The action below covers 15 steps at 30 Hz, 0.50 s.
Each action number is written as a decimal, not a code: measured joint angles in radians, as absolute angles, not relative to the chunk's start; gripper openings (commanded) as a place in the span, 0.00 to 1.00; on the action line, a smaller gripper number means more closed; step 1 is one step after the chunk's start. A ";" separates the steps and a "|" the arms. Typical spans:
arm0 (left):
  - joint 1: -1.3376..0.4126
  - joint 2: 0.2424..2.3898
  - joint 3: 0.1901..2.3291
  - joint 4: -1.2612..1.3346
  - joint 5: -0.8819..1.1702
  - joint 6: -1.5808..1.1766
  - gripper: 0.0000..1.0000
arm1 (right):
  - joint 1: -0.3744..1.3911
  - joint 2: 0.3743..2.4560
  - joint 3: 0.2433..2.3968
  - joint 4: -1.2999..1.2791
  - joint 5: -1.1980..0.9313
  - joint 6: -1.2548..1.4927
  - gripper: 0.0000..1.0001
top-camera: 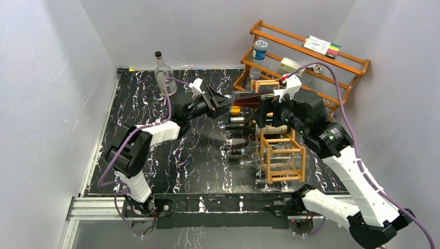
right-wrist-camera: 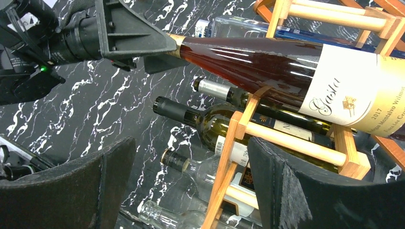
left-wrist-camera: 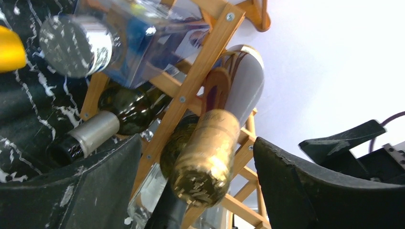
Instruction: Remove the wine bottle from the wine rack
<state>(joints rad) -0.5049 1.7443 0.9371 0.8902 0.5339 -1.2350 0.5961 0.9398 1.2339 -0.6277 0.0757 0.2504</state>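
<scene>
Operator: Far left of the desk [top-camera: 202, 161], what stands there?
Observer: 1 clear glass bottle [top-camera: 165, 75], upright at the back corner, well apart from both arms.
Operator: And the left tool [left-wrist-camera: 197, 143]?
Observer: Its 2 fingers are apart, 1 on each side of the gold foil neck of the wine bottle [right-wrist-camera: 267, 67]. The wrist view shows a gap on both sides, so nothing is clamped.
Operator: Where does that bottle lie?
Observer: Tilted across the upper bars of the wine rack [top-camera: 283, 155], body resting on a wooden bar and neck poking out to the left. The wine is reddish brown, the label cream.
Operator: Under it?
Observer: Several other bottles [right-wrist-camera: 210, 119] lie in the lower cells, necks pointing the same way.
Operator: The right tool [right-wrist-camera: 191, 143]?
Observer: Fingers spread wide, gripping nothing, near the bottle's body above the rack.
Operator: Farther right?
Observer: 1 wooden shelf [top-camera: 311, 57] in the back corner.
</scene>
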 measured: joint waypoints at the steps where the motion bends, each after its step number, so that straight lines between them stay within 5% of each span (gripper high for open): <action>1: -0.510 1.740 0.926 0.895 0.521 -1.234 0.95 | 0.596 0.944 1.233 -0.628 0.074 0.246 0.98; 15: -0.417 1.324 0.702 0.595 0.453 -1.031 0.98 | 0.601 1.136 1.234 -0.508 -0.069 -0.144 0.97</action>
